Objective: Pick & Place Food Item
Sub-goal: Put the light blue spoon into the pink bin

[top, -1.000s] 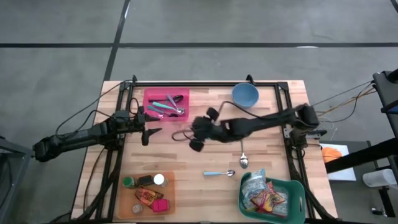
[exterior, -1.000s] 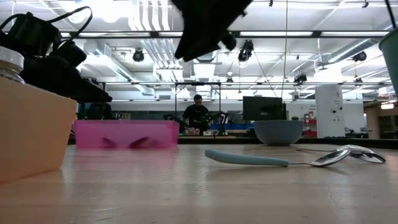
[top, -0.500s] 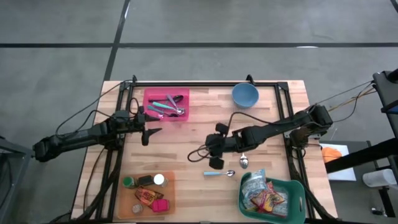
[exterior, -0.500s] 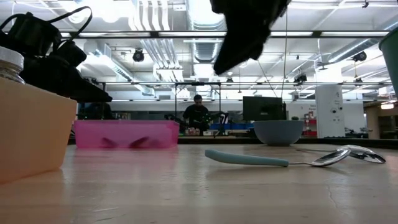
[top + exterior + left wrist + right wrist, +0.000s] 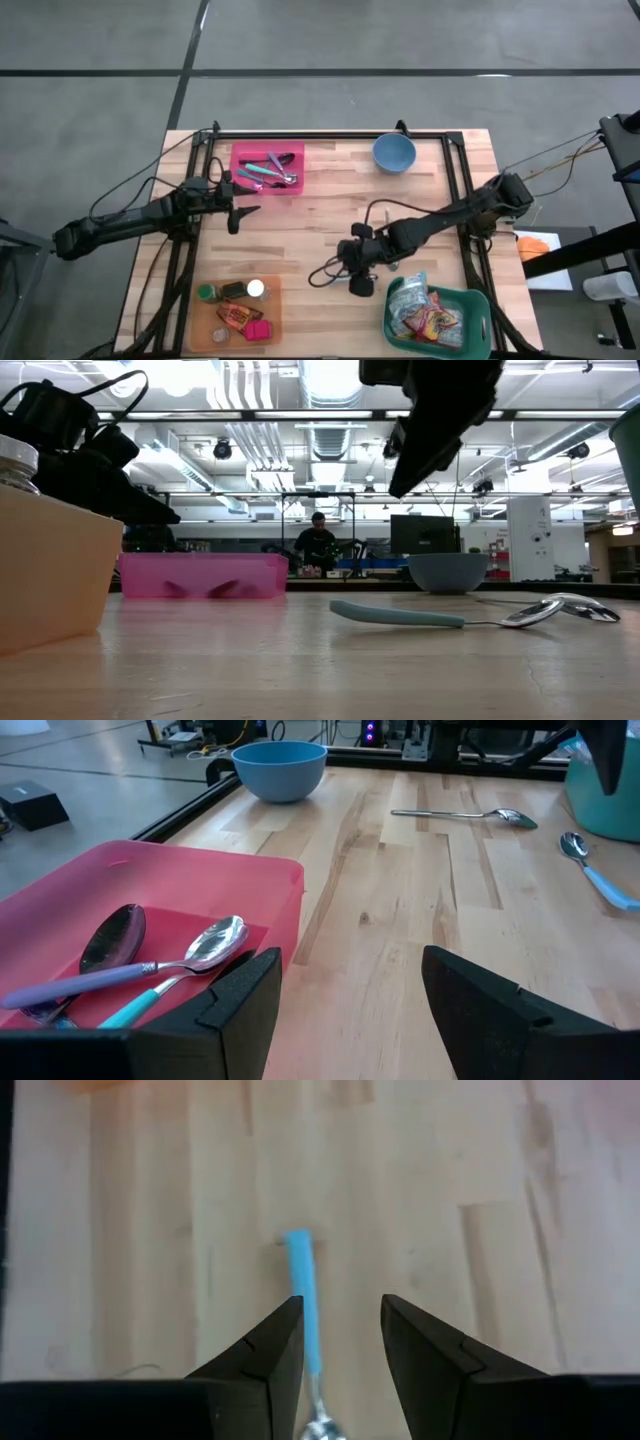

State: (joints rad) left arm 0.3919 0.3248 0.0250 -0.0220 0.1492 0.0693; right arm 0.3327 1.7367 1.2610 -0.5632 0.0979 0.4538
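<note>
Food items lie in two containers near the front edge: packets in a green bin (image 5: 470,305) and jars and packets in an orange tray (image 5: 272,300). My right gripper (image 5: 355,268) hangs open above the table between them, tipped steeply down. A blue-handled spoon (image 5: 300,1275) lies flat on the wood below it, and its handle runs under one finger in the right wrist view. Nothing is between the fingers. My left gripper (image 5: 243,212) waits open at the table's left, next to a pink tray (image 5: 150,885) of spoons.
A blue bowl (image 5: 394,152) stands at the far edge. A second, all-metal spoon (image 5: 585,605) lies on the table to the right of the blue-handled one (image 5: 400,615). Bare wood lies in the table's middle. A person stands far off in the room (image 5: 317,540).
My right gripper has swung from the table's middle toward the near edge and a little to the right. It has sunk somewhat and tipped its fingers further down, and now hangs over the blue-handled spoon. The gap between its fingers looks the same.
</note>
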